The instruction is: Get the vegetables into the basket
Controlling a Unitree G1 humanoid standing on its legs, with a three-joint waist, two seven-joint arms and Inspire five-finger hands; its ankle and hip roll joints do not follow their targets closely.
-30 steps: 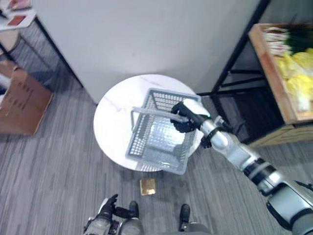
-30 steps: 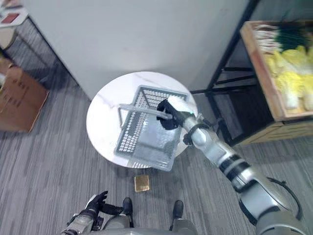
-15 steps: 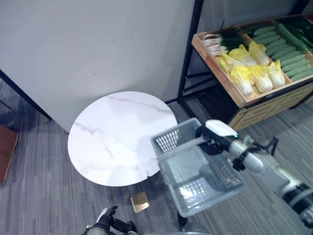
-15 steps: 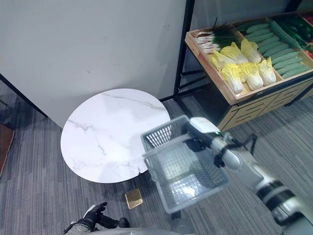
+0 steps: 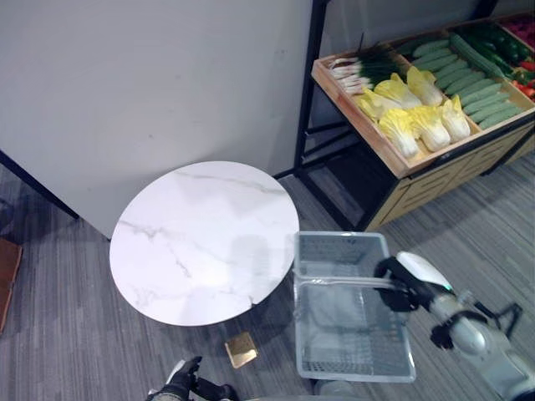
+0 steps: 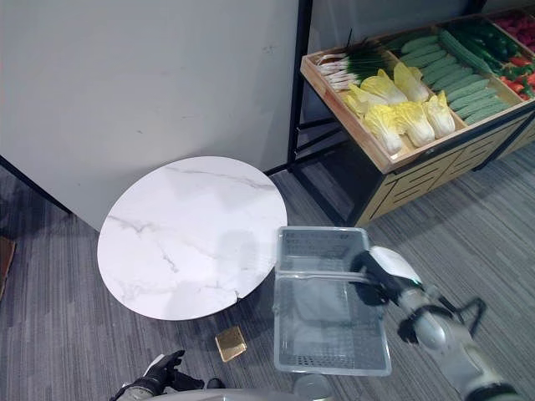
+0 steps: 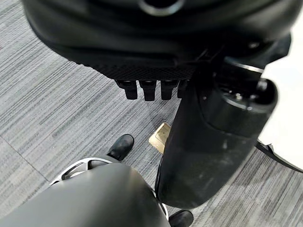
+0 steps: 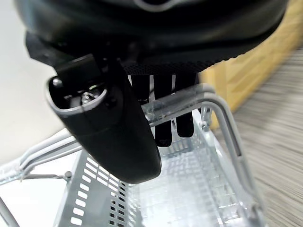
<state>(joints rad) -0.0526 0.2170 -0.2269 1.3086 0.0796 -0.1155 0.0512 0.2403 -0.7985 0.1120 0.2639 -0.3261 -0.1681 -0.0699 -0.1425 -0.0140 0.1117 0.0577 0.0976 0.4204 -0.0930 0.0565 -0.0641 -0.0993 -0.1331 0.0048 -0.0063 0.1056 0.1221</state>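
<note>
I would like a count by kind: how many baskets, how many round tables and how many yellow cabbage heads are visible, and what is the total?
basket: 1
round table: 1
yellow cabbage heads: 6
Total: 8

A mock grocery shop: at far right a slanted wooden produce crate [image 5: 380, 146] on a black metal rack [image 5: 311, 75] holds yellow cabbages [image 5: 418, 121], green cucumbers [image 5: 460, 75] and scallions [image 5: 368, 68]; grey carpet [image 5: 67, 334] underfoot.
</note>
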